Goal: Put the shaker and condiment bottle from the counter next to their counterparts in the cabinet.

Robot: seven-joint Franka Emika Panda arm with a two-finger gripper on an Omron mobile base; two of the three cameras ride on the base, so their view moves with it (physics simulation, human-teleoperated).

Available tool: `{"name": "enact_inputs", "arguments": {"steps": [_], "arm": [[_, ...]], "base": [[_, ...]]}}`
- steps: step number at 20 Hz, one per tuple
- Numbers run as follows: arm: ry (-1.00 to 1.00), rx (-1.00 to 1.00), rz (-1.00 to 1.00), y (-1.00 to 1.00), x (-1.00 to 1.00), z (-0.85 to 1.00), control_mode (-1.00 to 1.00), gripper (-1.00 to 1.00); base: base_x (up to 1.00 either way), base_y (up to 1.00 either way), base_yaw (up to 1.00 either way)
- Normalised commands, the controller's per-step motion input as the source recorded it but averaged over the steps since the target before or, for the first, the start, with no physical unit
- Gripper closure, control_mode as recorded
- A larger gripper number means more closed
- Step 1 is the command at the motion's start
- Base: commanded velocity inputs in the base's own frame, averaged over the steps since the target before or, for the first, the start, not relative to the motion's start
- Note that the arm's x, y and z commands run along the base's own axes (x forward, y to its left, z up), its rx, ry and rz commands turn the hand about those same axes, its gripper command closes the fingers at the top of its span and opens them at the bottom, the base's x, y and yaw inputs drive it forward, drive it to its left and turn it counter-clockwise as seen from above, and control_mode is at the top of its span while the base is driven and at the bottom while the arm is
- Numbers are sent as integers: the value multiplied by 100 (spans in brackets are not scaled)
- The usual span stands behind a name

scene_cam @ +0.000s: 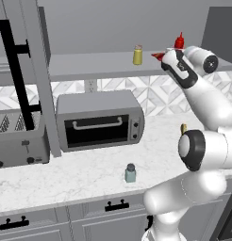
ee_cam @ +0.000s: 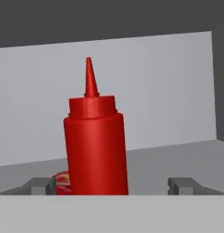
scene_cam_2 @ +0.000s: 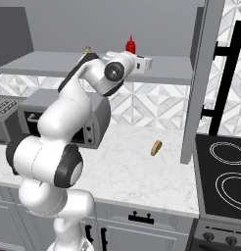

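left base view: the cabinet (scene_cam: 89, 66) shelf runs wide above the counter (scene_cam: 80, 174), and my arm reaches up to it. hand view: the condiment bottle (ee_cam: 95, 145) stands upright on the shelf between my spread fingertips (ee_cam: 41, 184), which sit clear of its sides, so my gripper (ee_cam: 111, 185) is open and holds nothing. a small red thing (ee_cam: 61, 179) peeks out just behind it. the shaker (scene_cam: 130, 173) stands on the counter near the front edge.

Shaker (scene_cam: 130, 173) upright on counter (scene_cam: 80, 176)
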Motion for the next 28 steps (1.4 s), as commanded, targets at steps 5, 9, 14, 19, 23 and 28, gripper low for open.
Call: {"name": "enact_inputs", "arguments": {"steps": [5,9,14,19,23,28], "arm": [[3,0,-5,0,-56,0,-100,-100],[14,0,-5,0,-31,0,-100,-100],[26,0,-1,1,-18,5,-100,-100],[11,0,-1,0,-51,9,-100,-100],[5,0,-1,0,-66,3,-100,-100],[1,0,-1,0,-76,0,-100,-100]], "base": [[0,0,0],[0,0,0],[0,0,0],[0,0,0],[0,0,0],[0,0,0]]}}
